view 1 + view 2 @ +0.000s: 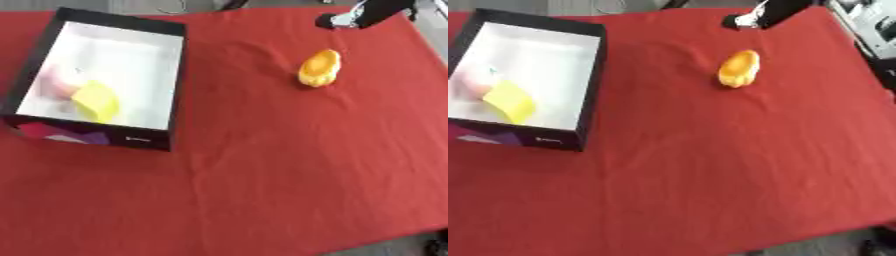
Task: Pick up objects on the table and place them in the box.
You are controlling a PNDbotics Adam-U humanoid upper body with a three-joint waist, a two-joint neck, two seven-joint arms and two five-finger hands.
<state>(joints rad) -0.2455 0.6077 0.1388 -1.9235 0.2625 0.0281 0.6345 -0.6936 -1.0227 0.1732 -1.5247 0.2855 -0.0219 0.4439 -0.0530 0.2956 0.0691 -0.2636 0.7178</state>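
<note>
An orange-yellow rounded object point(319, 67) lies on the red cloth at the upper right. At the left stands a black box point(178, 80) with a white inside, holding a yellow object point(96, 101) and a pale pink one point(54, 82). My right hand point(337, 20) comes in from the top right corner, black with a silver part. It hangs beyond the orange object, a short way apart from it and touching nothing. The view of it is blurred. My left hand shows in no view.
The red cloth point(262, 175) covers the whole table, with its front edge at the lower right. Pale equipment point(874, 20) sits off the table's right side. A dark shape point(878, 247) shows below the front right corner.
</note>
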